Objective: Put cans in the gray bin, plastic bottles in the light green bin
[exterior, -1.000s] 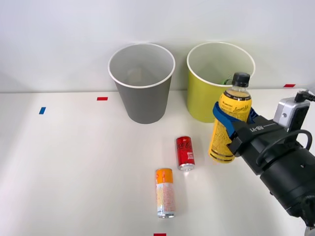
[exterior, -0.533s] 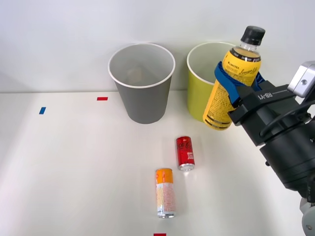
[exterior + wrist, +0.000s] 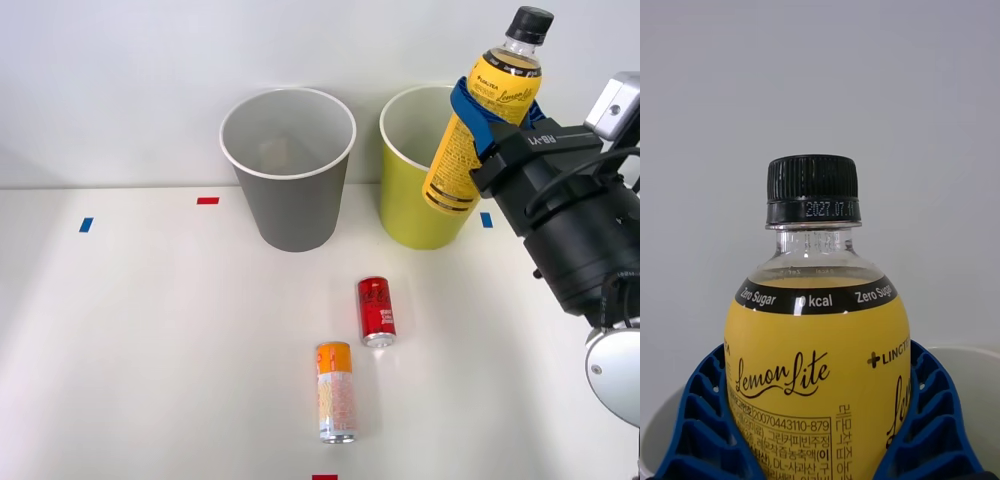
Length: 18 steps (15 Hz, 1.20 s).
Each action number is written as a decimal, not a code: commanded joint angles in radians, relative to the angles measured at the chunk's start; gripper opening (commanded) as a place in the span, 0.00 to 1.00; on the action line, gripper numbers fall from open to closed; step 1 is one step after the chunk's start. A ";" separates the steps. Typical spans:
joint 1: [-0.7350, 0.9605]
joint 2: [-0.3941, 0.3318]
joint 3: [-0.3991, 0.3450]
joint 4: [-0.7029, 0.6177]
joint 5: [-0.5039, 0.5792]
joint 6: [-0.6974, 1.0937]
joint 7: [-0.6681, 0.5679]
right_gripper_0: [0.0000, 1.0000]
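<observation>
Presently, one yellow-labelled black-capped plastic bottle (image 3: 487, 115), clamped between blue ribbed fingers (image 3: 478, 124), above one yellow-green bin (image 3: 412, 190); one gray bin (image 3: 288, 170) at nine o'clock; two cans lying on bench (image 3: 150, 330): red can (image 3: 376, 311), orange-topped can (image 3: 336, 391).

Yellow-label bottle (image 3: 478, 115) w/ black cap, blue pincer (image 3: 487, 118).

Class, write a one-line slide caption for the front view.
The right tool holds the yellow-labelled bottle raised near the light green bin; two cans lie on the table.
</observation>
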 commanded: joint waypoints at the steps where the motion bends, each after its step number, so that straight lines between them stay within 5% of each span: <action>1: -0.120 0.025 -0.043 0.100 -0.001 0.000 -0.003 0.00; 12: -0.493 0.087 -0.137 0.611 0.108 -0.148 0.034 0.00; 18: -0.559 0.087 -0.141 0.708 0.120 -0.168 0.045 0.00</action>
